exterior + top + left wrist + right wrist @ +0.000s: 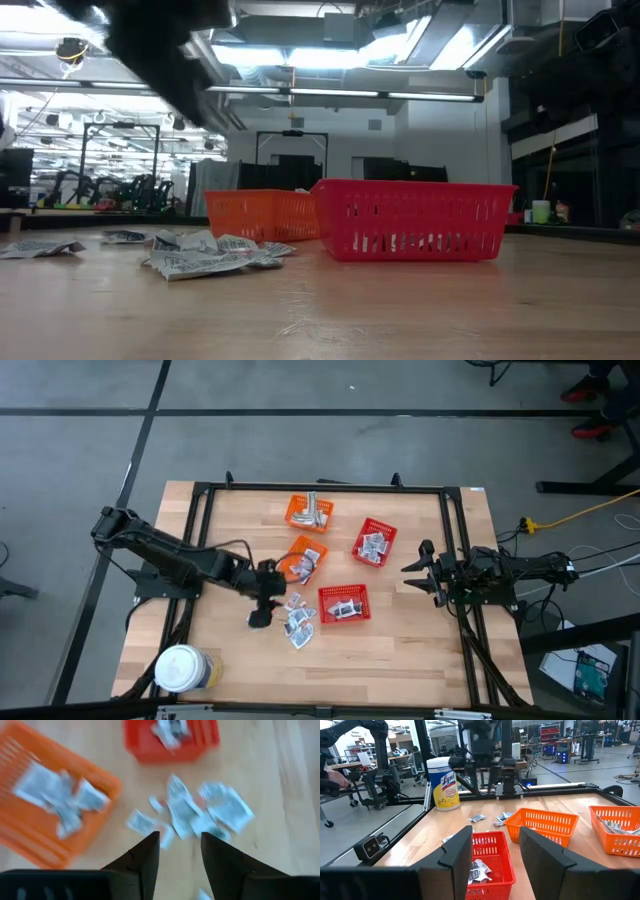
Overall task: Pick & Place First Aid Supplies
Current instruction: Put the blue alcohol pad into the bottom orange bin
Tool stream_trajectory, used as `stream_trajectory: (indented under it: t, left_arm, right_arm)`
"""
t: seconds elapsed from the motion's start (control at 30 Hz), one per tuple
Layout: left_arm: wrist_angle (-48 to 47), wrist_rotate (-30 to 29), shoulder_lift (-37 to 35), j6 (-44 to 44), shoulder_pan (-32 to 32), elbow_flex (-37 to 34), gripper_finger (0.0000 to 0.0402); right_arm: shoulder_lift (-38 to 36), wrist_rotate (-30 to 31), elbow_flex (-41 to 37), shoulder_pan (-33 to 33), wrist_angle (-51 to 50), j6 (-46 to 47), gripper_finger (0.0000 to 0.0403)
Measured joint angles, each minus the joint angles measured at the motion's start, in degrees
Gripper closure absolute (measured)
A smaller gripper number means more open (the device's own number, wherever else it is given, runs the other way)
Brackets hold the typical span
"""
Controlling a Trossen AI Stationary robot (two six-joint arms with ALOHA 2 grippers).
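Wooden bench (400, 650) with four mesh baskets and a scatter of first aid sachets.

Loose sachets (298, 622) lie in a small pile on the bare bench, between the middle orange basket (303, 560) and the near red basket (343, 603), a few more strewn just beside. In the low view the same pile (210, 255) sits flat on the wood, left of the red basket. More sachets already lie inside each basket: the far orange basket (308, 512), the middle orange one, the far red basket (374, 542) and the near red one.

Left tool (262, 603) hovers over the bench right beside the loose pile, at the edge of the middle orange basket. Left wrist view: fingers (145, 862) parted with a clear gap, nothing between them, pile (200, 815) directly ahead, orange basket with sachets to one side. Tool is empty.

Right tool (418, 570) sits at the right side of the bench, well apart from the pile, near the far red basket. Right wrist view: fingers (455, 852) spread, moderate gap, nothing gripped; the near red basket shows below and between them.

Large round wipes jar (180, 668) with white lid stands at the near left corner of the bench, apart from everything else.
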Motion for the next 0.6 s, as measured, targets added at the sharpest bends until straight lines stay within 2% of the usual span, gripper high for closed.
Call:
stream_trajectory:
  t: [0.2, 0.47, 0.6]
  left_arm:
    - [-8.2, -0.9, 0.0, -7.2, -6.6, 0.0, 0.0271]
    - [-13.6, -9.9, 0.0, -12.3, -12.2, -1.2, 0.0274]
    - [-13.7, -11.8, 0.0, -15.0, -12.7, -4.2, 0.0275]
  right_arm:
    - [0.0, 0.0, 0.0, 0.0, 0.0, 0.0, 0.024]
    - [0.0, 0.0, 0.0, 0.0, 0.0, 0.0, 0.024]
    - [0.0, 0.0, 0.0, 0.0, 0.0, 0.0, 0.024]
